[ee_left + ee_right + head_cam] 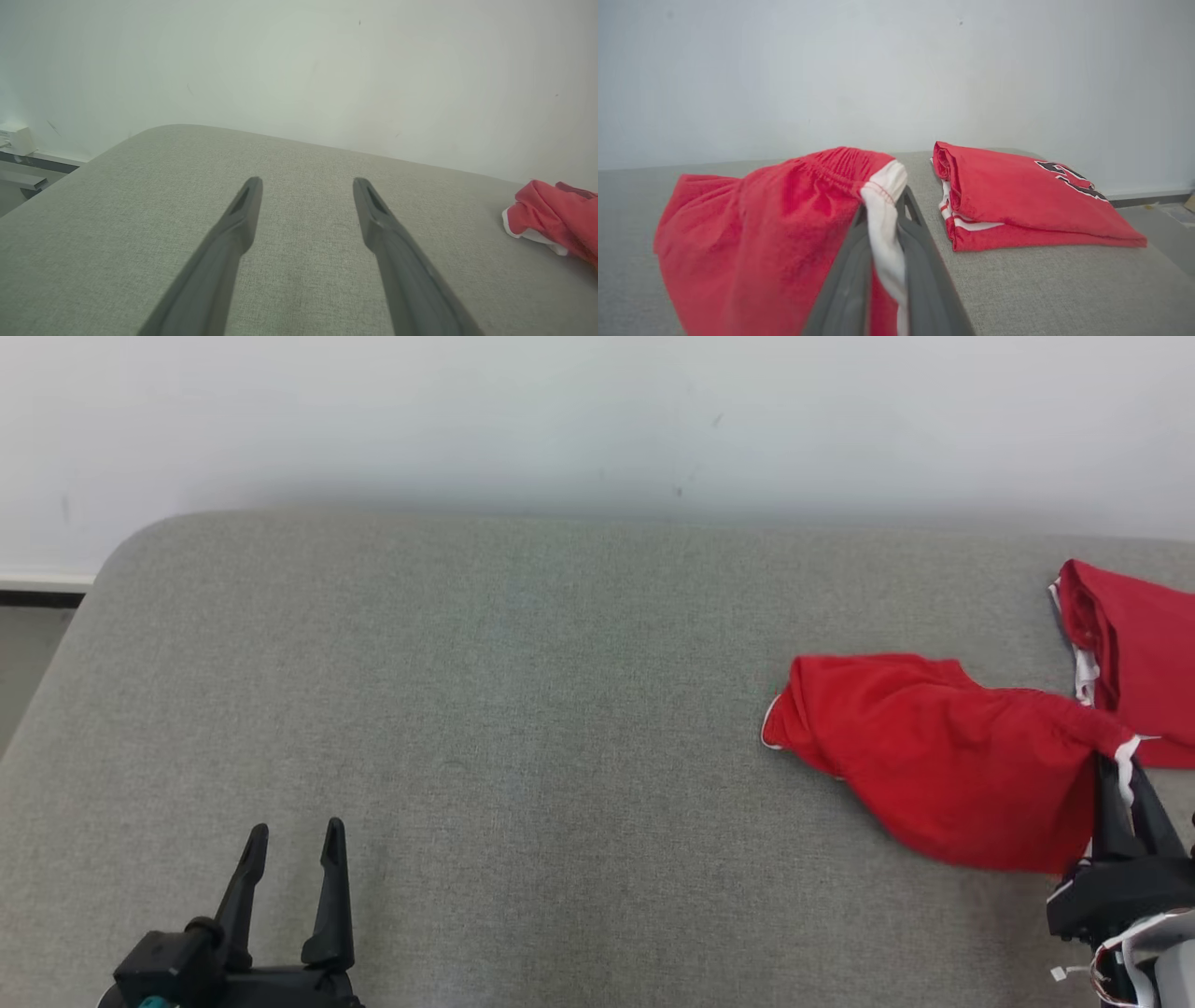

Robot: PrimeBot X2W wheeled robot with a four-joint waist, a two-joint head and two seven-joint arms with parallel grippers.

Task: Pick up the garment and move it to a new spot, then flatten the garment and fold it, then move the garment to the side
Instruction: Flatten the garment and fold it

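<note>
Head view: the red garment (934, 756) lies bunched at the right of the grey padded table (523, 709), its waistband corner clamped in the right gripper (1123, 789). The left gripper (294, 845) waits near left, fingers apart, empty. Left wrist view: the garment sits well apart, far right. Right wrist view: the fingers pinch the white trim, and a folded jersey (1017, 205) lies just beyond. On lifting, so thin a hold on the edge could slip, or trailing cloth could drag the jersey.

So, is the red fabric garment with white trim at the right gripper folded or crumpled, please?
Crumpled: the red garment with white trim sits bunched, its gathered waistband pinched in the right gripper, not in flat layers.
</note>
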